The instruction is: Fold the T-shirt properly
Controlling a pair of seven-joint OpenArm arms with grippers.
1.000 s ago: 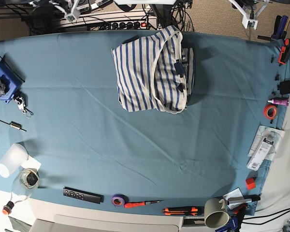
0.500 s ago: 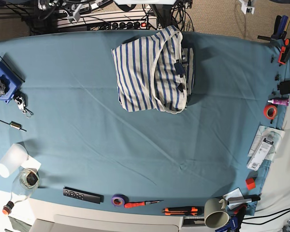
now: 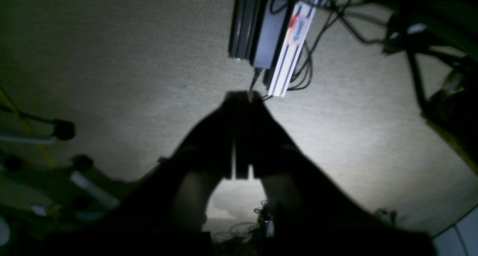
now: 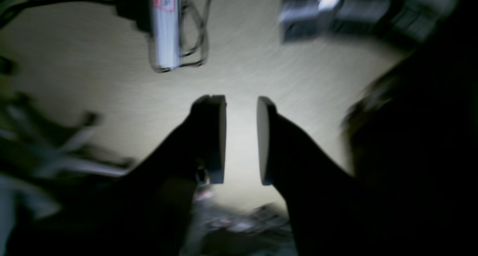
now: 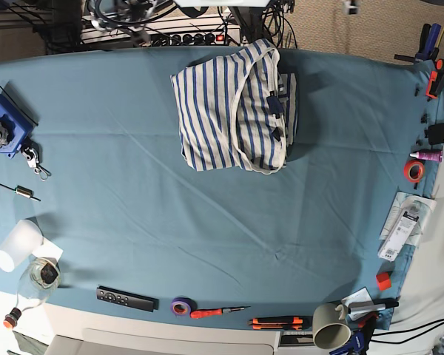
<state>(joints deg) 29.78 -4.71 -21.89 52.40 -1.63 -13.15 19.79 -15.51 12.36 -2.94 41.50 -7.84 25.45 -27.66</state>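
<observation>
The T-shirt (image 5: 233, 111), white with thin blue stripes, lies folded into a compact bundle at the far middle of the teal table cloth (image 5: 207, 229). Neither gripper touches it. In the left wrist view my left gripper (image 3: 242, 96) is shut, its fingers pressed together with nothing between them, above beige floor. My right gripper (image 4: 241, 103) stands open over the same floor, with an empty gap between its pads. Only my right gripper and a small white piece of an arm (image 5: 349, 7) show at the top edge of the base view.
A blue block (image 5: 6, 126), a white cup (image 5: 16, 245) and a glass bottle (image 5: 38, 277) sit at the left. A remote (image 5: 126, 299), purple tape (image 5: 181, 306), cutters and a mug (image 5: 330, 325) line the near edge. Orange tape (image 5: 414, 171) and packets lie at the right.
The arm parts at the top corners of the base view have pulled back behind the table's far edge and shifted sideways. The T-shirt has not moved.
</observation>
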